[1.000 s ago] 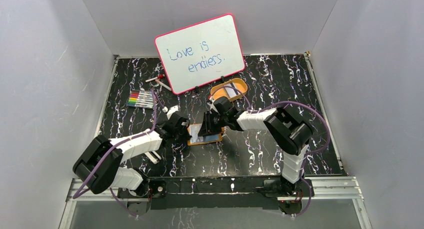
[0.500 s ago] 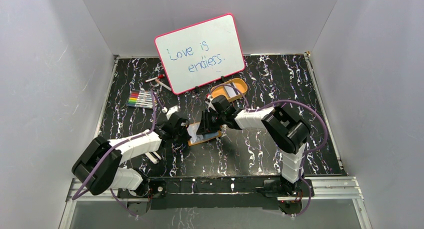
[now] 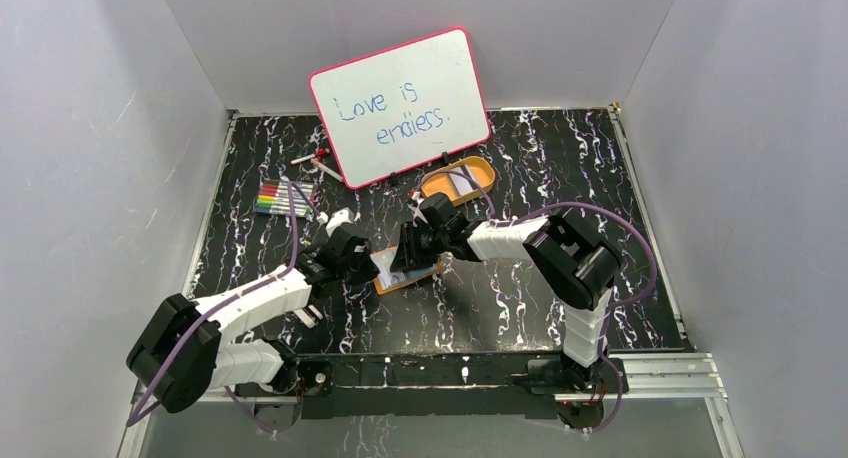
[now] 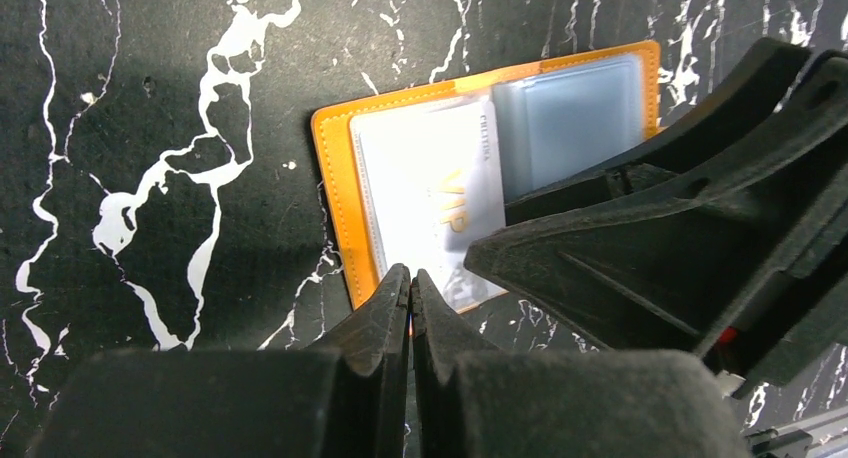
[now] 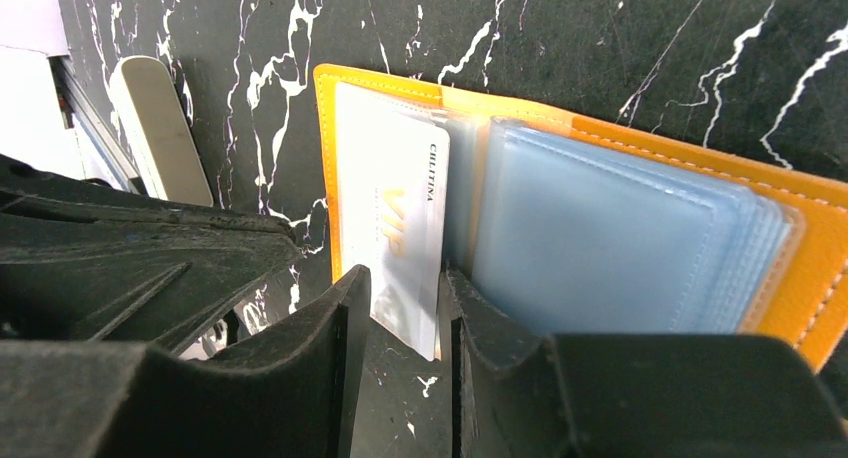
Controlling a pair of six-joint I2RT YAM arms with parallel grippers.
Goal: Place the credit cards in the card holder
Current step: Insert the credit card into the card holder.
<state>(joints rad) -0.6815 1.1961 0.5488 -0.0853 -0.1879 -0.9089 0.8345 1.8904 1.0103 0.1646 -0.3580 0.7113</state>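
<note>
1. At the far left of the black marbled worktop [image 3: 560, 178], a row of coloured markers [image 3: 280, 198] lies side by side. A red pen [image 3: 316, 158] rests just behind them, near the lower left corner of the whiteboard [image 3: 400, 106].
2. The left arm reaches in from the lower left. The left fingers [image 4: 385, 313] are pressed together with no gap, and their tips hover just off the near edge of the card holder [image 4: 335, 168]. Nothing shows between them.
3. The pink-framed whiteboard stands propped at the back centre and carries blue handwriting.
4. The card holder lies open and flat in the middle of the worktop, in front of the whiteboard and between the two arms. The half away from the left arm carries a stack of clear sleeves [image 5: 600, 238], bluish and overlapping.
5. A whitish credit card [image 5: 395, 208] with gold "VIP" lettering sits mostly inside the sleeve on the half nearer the left arm. Its near end sticks out past the holder's edge.
6. The right fingers [image 5: 335, 358] stand a narrow gap apart, one on each side of the card's protruding end. Whether they actually pinch it cannot be told.
7. Behind and to the right of the holder sits an orange oval tray [image 3: 484, 170], well apart from it. Something pale lies inside, too small to make out.
</note>
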